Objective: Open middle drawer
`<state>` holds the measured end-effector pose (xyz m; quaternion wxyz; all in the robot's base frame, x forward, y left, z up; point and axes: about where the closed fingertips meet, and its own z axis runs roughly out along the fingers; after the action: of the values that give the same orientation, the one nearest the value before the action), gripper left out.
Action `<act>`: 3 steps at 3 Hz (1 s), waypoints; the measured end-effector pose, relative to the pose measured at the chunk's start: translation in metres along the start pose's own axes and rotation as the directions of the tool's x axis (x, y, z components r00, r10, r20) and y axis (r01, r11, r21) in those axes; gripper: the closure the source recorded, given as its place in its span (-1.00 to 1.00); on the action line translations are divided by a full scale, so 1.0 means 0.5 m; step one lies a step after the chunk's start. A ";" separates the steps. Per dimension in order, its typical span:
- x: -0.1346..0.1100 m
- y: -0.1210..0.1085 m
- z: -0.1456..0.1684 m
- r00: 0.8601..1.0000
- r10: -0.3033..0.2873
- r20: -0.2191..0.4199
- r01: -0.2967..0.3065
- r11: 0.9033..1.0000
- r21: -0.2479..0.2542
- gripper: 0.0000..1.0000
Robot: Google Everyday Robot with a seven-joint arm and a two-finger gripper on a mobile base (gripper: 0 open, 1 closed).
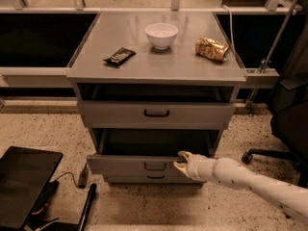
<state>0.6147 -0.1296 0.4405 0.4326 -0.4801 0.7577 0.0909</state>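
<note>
The grey cabinet has three drawers. The middle drawer is pulled partly out, so its dark inside shows above its front. Its small black bar handle is at the front centre. My gripper reaches in from the lower right on a cream arm. It sits on the top edge of the middle drawer's front, just right of the handle, with one finger above the edge and one in front of it. The top drawer is slightly out. The bottom drawer is shut.
On the cabinet top are a white bowl, a dark snack packet and a crumpled golden bag. A black case and a cable lie on the floor at the left. An office chair base stands at the right.
</note>
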 end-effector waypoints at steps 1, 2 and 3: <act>-0.005 -0.001 -0.009 1.000 0.000 0.000 0.000 1.000 0.000 1.00; 0.009 0.036 -0.022 1.000 0.009 0.010 -0.008 1.000 -0.020 1.00; 0.003 0.034 -0.031 1.000 0.009 0.010 -0.008 1.000 -0.020 1.00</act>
<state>0.5920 -0.1302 0.4443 0.4314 -0.4806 0.7566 0.1026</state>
